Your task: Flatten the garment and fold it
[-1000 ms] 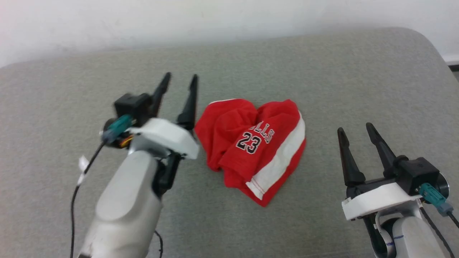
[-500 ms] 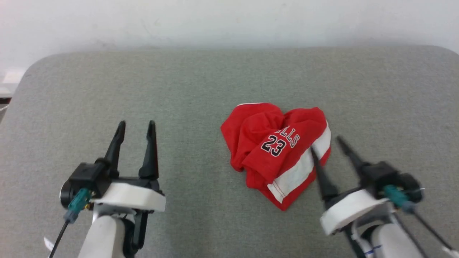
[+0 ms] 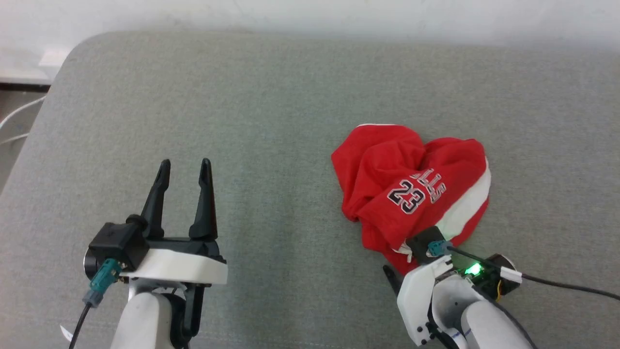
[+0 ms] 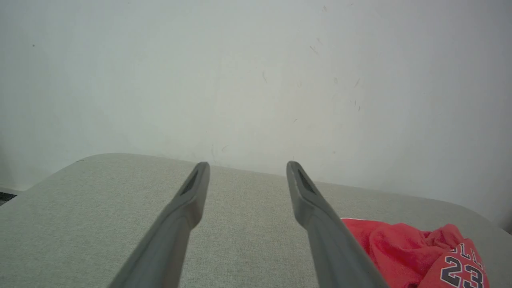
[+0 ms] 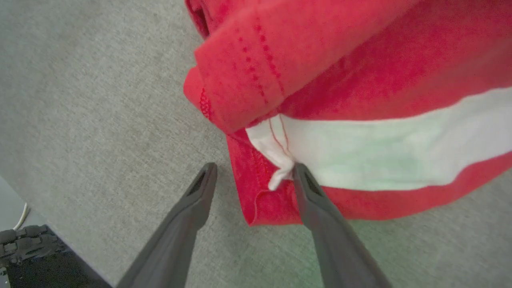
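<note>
The left gripper [image 3: 185, 162] hovers with its two dark fingers spread and nothing between them, over bare grey upholstered surface [image 3: 271, 121], well apart from the garment; in its wrist view it points toward the white wall [image 4: 240, 60]. To the right of it lies the red jersey garment [image 3: 411, 194], bunched in a crumpled heap on the grey surface, its "23" and part of the block lettering facing up, with a white band running along its right flank. The right gripper [image 5: 255, 167] is at the heap's near corner, tilted down, jaws apart and gripping nothing yet: one finger lies over the grey surface just beside the hem, the other over the red and white edge. From here the likeliest trouble is a grab that catches too much. A folded flap overlaps that corner, so closing could pinch several layers and lift the whole lump instead of one edge. The thin fabric could also slip out if only the hem's tip is caught. With the left gripper so far off, nothing pins the heap, so a pull would probably drag it rather than spread it.
</note>
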